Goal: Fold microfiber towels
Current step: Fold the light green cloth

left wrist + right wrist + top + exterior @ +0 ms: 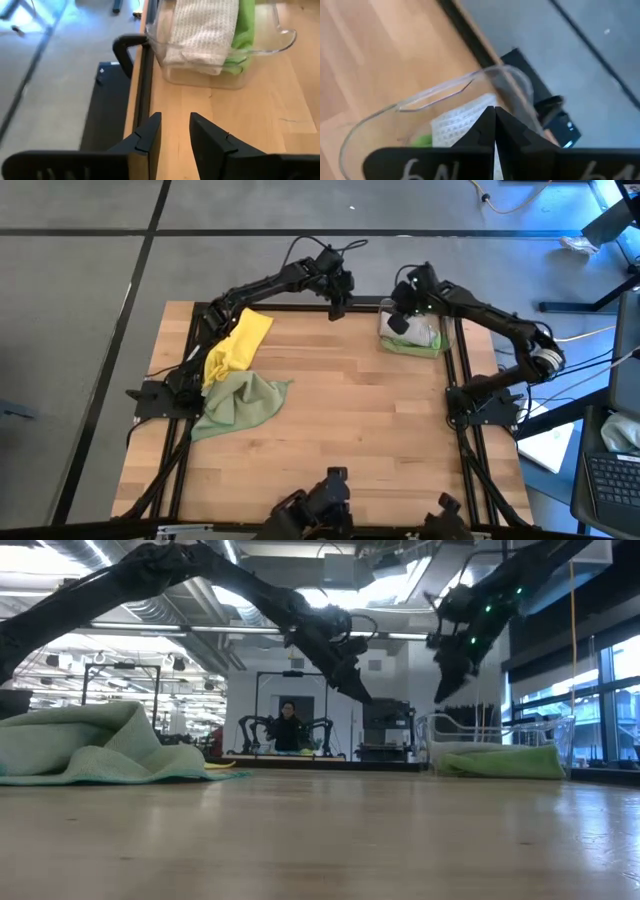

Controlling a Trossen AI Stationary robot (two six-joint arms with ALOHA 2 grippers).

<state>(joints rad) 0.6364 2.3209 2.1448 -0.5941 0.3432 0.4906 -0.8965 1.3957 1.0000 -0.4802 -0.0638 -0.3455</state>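
A bright yellow towel (238, 342) lies crumpled at the table's left, its near end overlapping a pale olive-green towel (240, 402) (90, 745), which lies bunched on the wood. A grey-beige towel (205, 32) and a bright green towel (243, 35) lie folded inside the clear bin (412, 332) at the far right. My left gripper (175, 131) (338, 306) hangs open above the far middle of the table, left of the bin, nothing between its fingers. My right gripper (494, 120) (446, 682) is shut and hovers just above the bin, clear of the towels.
The clear bin (500, 740) stands by the table's far right edge, next to the black frame rail (142, 75). Bare wood spreads across the middle and near part of the table. A person shows far off in the room behind.
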